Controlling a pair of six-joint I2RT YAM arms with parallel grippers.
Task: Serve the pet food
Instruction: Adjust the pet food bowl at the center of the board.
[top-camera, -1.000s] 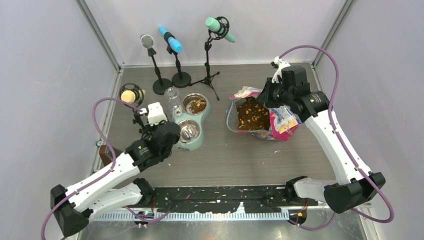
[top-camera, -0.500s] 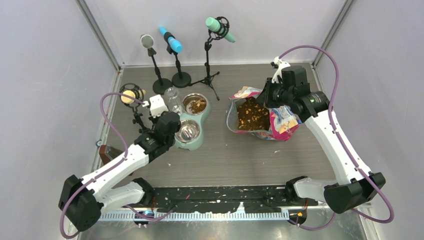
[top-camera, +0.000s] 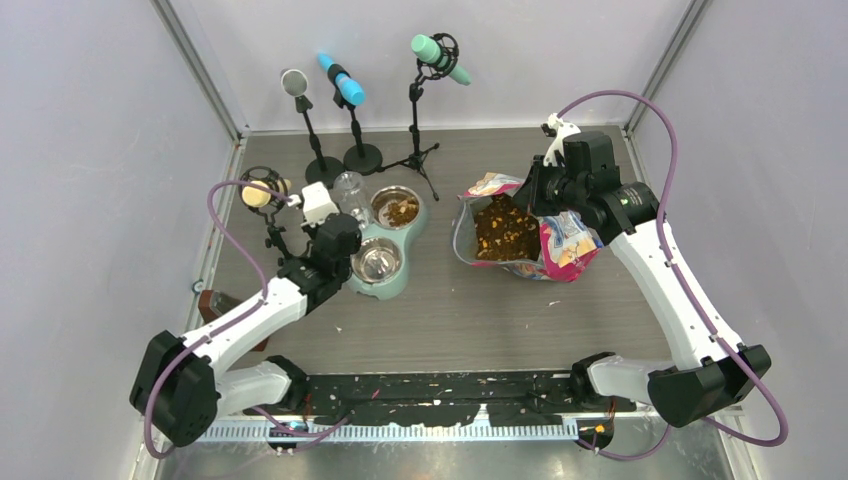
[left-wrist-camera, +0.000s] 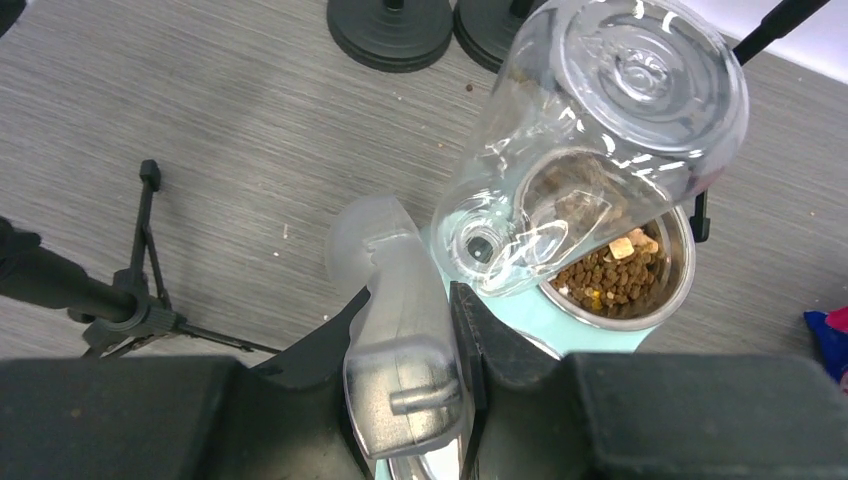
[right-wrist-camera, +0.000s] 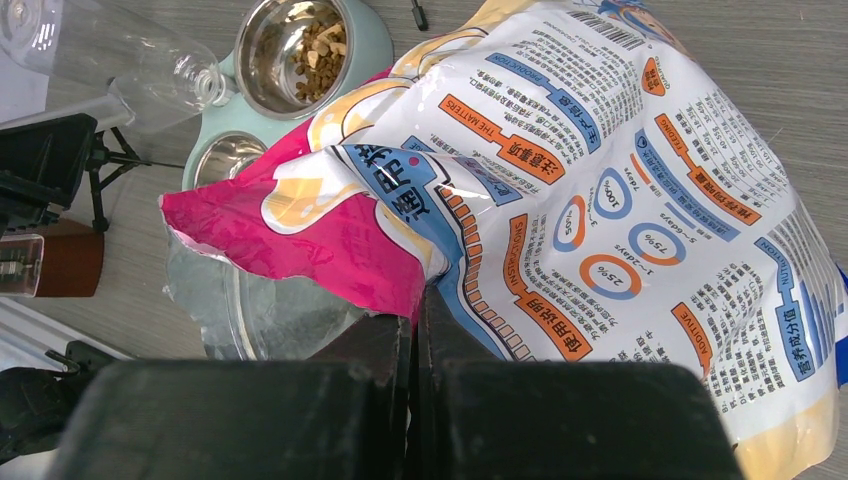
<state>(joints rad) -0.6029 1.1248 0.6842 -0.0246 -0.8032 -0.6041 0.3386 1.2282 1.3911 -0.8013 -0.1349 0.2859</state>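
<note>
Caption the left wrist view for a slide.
Left claw grips the clear plastic scoop by its handle, cup tilted beside brown kibble pellets in a steel bowl of the mint-green feeder.

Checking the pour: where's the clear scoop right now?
Top view, left of centre: the clear scoop hangs in the left gripper, by the feeder's far bowl.

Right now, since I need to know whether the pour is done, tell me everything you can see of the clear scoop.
The clear scoop is glossy, see-through plastic: a deep round cup joined to a flat, cloudier handle. The left gripper clamps the handle between its fingers. The cup hangs tilted to the left of the far steel bowl, which holds kibble. Whether any pellets remain inside the cup, or whether it touches the bowl, cannot be told.
</note>
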